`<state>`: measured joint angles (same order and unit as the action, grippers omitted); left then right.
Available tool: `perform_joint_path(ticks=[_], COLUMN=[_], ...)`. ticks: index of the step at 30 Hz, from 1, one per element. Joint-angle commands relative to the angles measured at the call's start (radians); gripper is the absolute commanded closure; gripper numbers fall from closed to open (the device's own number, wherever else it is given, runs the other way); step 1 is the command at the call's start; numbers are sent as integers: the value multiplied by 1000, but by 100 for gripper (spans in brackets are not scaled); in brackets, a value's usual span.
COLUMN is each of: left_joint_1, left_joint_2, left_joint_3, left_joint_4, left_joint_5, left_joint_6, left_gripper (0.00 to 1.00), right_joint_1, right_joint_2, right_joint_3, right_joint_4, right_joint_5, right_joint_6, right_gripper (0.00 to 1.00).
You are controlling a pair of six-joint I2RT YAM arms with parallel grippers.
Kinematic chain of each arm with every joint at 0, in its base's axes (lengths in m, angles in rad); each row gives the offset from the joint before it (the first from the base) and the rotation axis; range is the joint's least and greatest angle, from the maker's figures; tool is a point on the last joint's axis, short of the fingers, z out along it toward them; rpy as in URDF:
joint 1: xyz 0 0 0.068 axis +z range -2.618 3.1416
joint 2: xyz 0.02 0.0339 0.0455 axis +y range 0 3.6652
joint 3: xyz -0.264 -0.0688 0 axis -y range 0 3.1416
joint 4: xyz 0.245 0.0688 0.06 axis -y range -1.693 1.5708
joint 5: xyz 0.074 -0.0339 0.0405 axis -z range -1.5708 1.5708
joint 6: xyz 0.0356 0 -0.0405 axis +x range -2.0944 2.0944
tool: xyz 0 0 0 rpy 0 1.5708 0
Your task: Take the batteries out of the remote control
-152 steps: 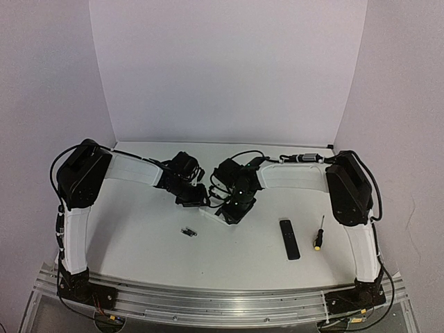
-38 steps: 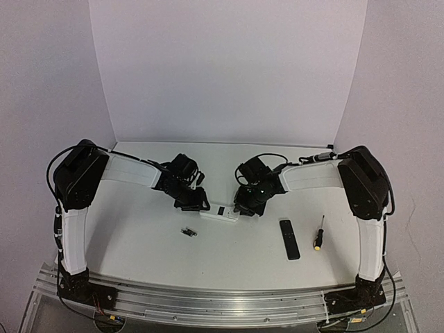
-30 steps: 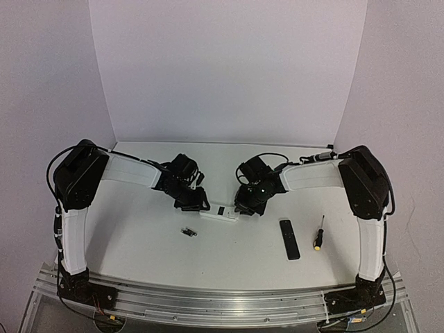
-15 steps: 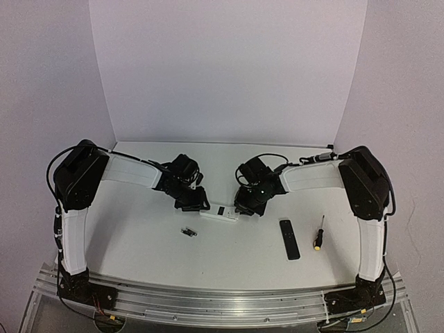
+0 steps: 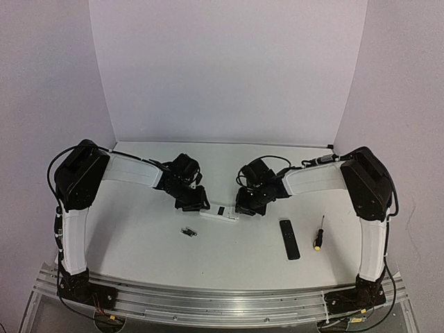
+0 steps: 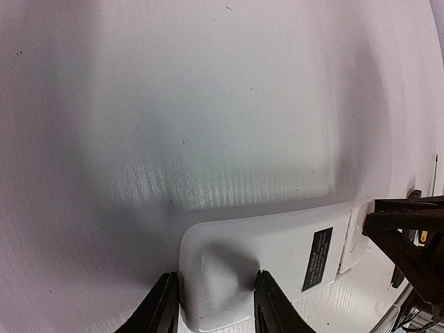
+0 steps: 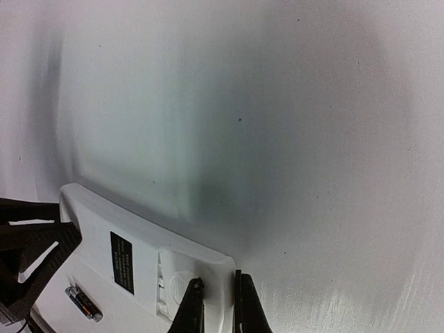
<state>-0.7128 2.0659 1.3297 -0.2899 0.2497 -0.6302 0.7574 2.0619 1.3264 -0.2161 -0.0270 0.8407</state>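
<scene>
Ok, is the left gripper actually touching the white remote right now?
Touching. In the left wrist view the left gripper has its part-open fingers against the remote control at its near end.

The white-and-black left arm (image 5: 132, 168) and right arm (image 5: 312, 177) both fold inward from raised black elbows, with their wrists low and facing each other. The left gripper (image 6: 215, 305) has its black fingers part open over one end of the small white rectangular plastic remote control (image 6: 277, 257). The right gripper (image 7: 216, 298) pinches the thin edge at the opposite end, its fingers nearly together.
</scene>
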Motion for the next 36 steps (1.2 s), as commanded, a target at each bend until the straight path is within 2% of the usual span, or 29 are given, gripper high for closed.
perform_joint_path(ticks=[1, 11, 17, 23, 29, 36], left_joint_1=[-42, -43, -48, -57, -59, -59], left_joint_2=[96, 105, 99, 96, 93, 91], left_joint_3=[-19, -26, -39, -41, -45, -47], left_joint_4=[-130, -144, -141, -135, -138, -134], left_joint_5=[2, -10, -16, -18, -22, -20], left_joint_6=[-21, -69, -77, -84, -82, -78], left_gripper=[64, 64, 64, 64, 64, 64], right_joint_1=[92, 107, 115, 131, 131, 131], right_joint_2=[76, 65, 58, 80, 82, 72], right_joint_3=[-65, -112, -84, -58, -45, -23], right_joint_4=[-19, -12, -15, -73, -176, -183], right_joint_5=[-184, -161, -151, -120, -50, -35], right_joint_6=[-34, 192, 310, 292, 255, 235], right_gripper=[97, 100, 100, 96, 80, 77])
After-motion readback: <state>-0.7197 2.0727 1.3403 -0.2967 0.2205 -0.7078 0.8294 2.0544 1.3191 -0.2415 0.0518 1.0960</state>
